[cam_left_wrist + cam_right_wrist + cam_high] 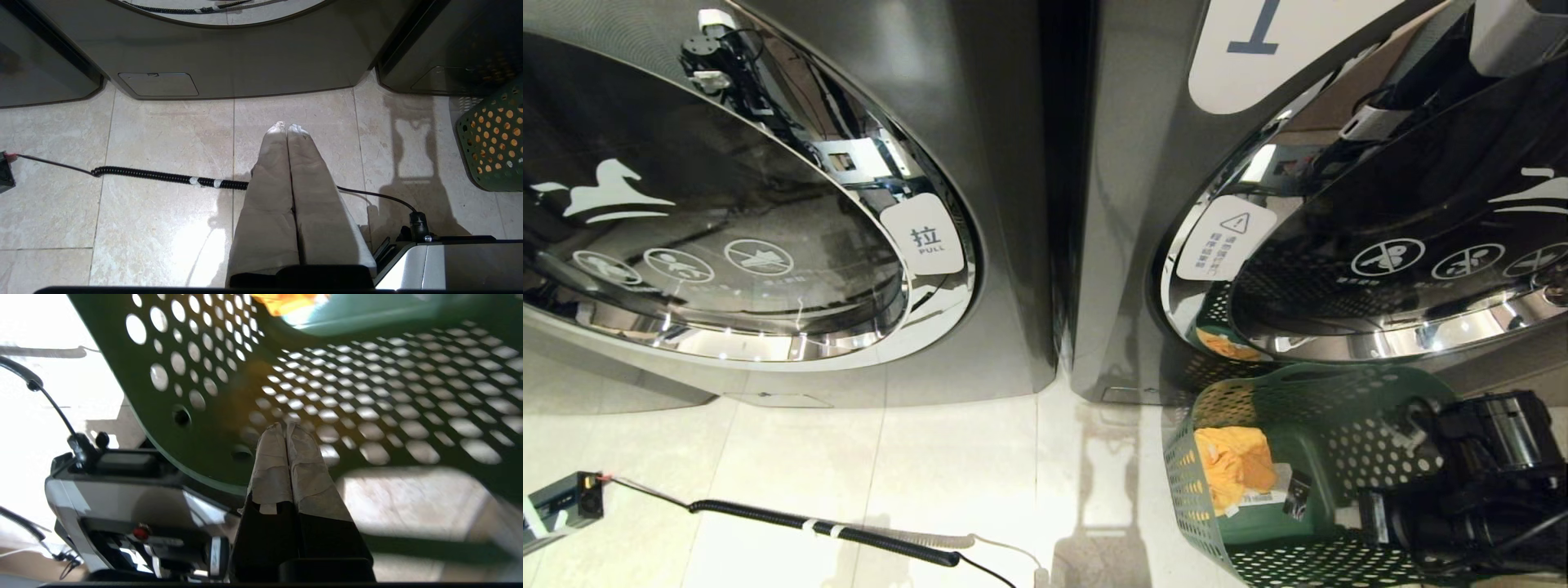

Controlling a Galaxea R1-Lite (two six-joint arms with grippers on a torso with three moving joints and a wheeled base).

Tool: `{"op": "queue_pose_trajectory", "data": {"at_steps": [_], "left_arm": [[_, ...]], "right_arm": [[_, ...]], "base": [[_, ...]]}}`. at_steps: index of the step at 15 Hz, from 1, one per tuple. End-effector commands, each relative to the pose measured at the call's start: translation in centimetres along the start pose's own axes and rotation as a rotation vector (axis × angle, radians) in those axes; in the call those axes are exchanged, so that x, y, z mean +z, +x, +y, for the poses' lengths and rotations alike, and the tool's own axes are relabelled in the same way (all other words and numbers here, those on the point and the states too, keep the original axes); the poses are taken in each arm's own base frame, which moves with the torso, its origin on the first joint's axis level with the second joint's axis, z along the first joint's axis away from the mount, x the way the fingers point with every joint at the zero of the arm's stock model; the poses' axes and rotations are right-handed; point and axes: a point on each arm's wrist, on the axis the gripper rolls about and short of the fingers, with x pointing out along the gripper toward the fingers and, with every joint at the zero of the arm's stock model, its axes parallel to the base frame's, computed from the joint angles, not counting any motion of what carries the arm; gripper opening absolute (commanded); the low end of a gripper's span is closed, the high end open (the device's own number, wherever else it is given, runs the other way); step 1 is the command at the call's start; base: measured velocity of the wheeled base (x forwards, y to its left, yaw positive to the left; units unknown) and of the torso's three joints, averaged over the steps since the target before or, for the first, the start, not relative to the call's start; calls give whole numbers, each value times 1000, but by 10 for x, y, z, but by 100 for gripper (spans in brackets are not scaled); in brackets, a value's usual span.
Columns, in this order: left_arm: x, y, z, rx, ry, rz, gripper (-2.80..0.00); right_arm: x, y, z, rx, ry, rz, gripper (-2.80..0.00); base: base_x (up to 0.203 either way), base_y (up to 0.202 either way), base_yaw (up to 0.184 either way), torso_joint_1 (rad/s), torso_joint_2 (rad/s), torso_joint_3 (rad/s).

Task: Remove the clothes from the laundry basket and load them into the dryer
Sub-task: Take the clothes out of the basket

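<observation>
**At the foot of two front-loaders: basket, garment, both grippers clenched**

On the tiled floor [163, 212], before the right-hand machine: one green perforated laundry basket [1307, 392], standing against that machine's base; inside it, one yellow-orange garment [1232, 465] bunched toward the basket's left side, with a white tagged item just beside it; the garment's reflection shows in the chrome ring above.

Right-hand machine: dryer [1127, 245] with round dark door [1421, 269], chrome rim, white warning label near its left edge; door closed.

Left-hand machine [980, 122]: matching round door, white "PULL" tab [927, 237] at its right edge; also closed.

Right gripper [287, 428]: cloth-wrapped fingers pressed together, grasping nothing; tips close over the basket's perforated wall, in the wrist view; in the head view only the arm's dark body shows, low at the right over the basket.

Left gripper [287, 127]: cloth-wrapped fingers likewise pressed together, empty; hanging above bare tile, well apart from the basket.

Floor, left: black coiled cable [825, 527] running from a small grey box [560, 506].
</observation>
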Motion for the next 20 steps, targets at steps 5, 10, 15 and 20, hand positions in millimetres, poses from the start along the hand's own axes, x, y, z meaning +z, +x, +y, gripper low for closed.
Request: {"op": "queue_pose_trajectory", "data": {"at_steps": [5, 10, 15, 20], "left_arm": [[0, 0, 0, 0, 0, 1, -280], [0, 0, 0, 0, 0, 2, -280], [0, 0, 0, 0, 0, 2, -280], [0, 0, 0, 0, 0, 1, -280]], "right_arm": [[4, 66, -1, -1, 9, 131, -280], [23, 109, -2, -17, 18, 98, -280], [22, 116, -20, -163, 155, 83, -280], [26, 98, -70, -265, 383, 58, -280]], "base": [[0, 0, 0, 0, 0, 0], [0, 0, 0, 0, 0, 0], [0, 0, 0, 0, 0, 0], [0, 0, 0, 0, 0, 0]]}}
